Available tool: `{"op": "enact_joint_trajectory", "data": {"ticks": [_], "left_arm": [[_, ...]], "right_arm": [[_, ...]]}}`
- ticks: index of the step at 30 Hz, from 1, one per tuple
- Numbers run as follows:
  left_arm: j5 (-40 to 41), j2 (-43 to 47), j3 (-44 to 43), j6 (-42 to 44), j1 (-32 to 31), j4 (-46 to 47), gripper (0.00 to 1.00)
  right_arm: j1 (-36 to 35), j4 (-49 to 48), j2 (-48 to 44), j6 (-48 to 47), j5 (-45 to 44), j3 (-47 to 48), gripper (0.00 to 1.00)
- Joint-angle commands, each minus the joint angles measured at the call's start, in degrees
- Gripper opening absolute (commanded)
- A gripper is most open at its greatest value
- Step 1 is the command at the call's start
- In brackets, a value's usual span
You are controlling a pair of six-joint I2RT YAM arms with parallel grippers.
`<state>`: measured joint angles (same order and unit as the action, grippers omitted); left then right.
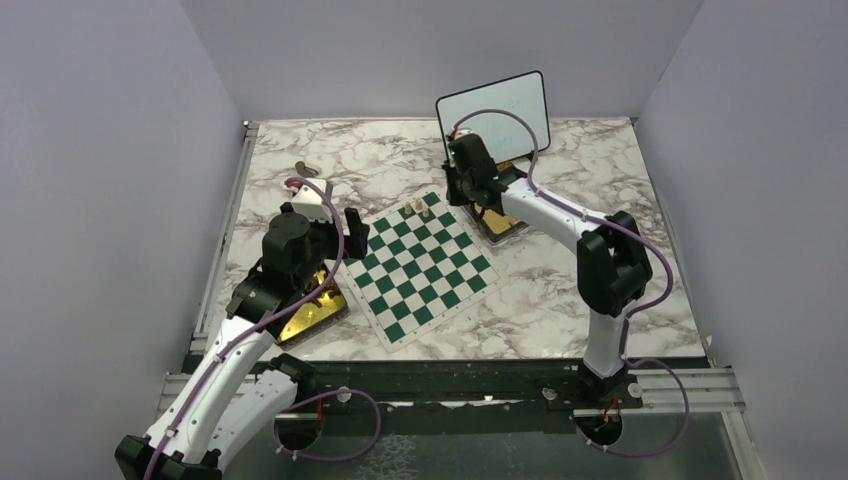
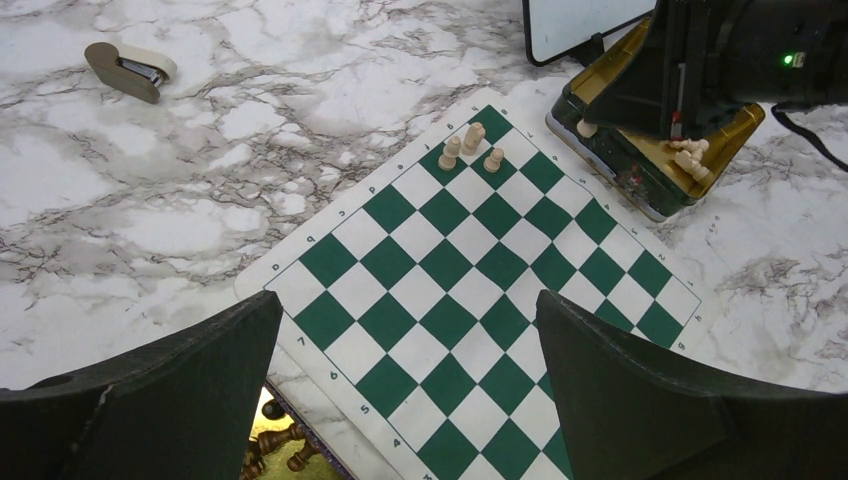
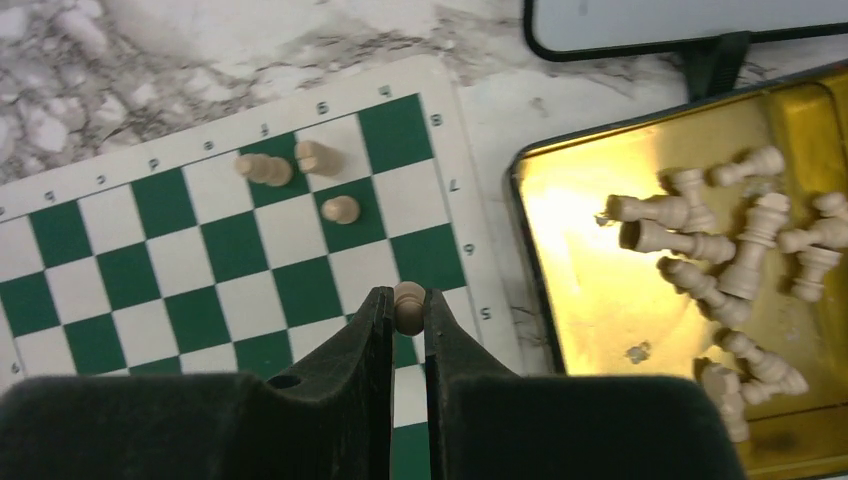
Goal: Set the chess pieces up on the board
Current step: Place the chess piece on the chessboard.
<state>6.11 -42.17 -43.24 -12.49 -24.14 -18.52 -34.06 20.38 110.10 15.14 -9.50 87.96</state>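
The green-and-white board (image 1: 420,268) lies between the arms. Three beige chess pieces (image 3: 318,157) stand close together near its far corner, also seen from the left wrist as a small cluster (image 2: 473,140). My right gripper (image 3: 406,296) hangs over the board's right edge beside the tin and is shut on a small beige pawn (image 3: 408,310), whose round head pokes out at the fingertips. In the top view that gripper (image 1: 462,192) sits at the board's far corner. My left gripper (image 2: 408,325) is open above the board's left side, with nothing between its fingers.
A gold tin (image 3: 580,300) holding several loose beige pieces sits right of the board. Another gold tin (image 1: 312,315) with dark brown pieces (image 2: 280,440) lies at the board's left. A small whiteboard (image 1: 495,108) stands at the back; a stapler-like object (image 2: 128,70) lies far left.
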Motion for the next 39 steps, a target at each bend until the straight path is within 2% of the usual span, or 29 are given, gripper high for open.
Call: {"op": "enact_joint_trajectory", "data": {"ticks": [1, 13, 27, 39], "left_arm": [[0.7, 0.7, 0.3, 0.7, -0.4, 0.9, 0.99], [1.1, 1.3, 0.2, 0.8, -0.4, 1.0, 0.99], [1.0, 1.7, 0.4, 0.7, -0.3, 0.9, 0.99], [1.0, 1.9, 0.4, 0.7, -0.4, 0.9, 0.99]], "right_arm": [[-4.1, -4.3, -0.5, 1.1, -0.1, -0.6, 0.13], [-10.9, -8.5, 6.8, 1.2, -3.0, 2.0, 0.13], [-11.2, -14.9, 11.3, 2.0, -7.3, 1.8, 0.13], [-11.2, -14.2, 13.4, 1.8, -7.9, 3.7, 0.13]]}}
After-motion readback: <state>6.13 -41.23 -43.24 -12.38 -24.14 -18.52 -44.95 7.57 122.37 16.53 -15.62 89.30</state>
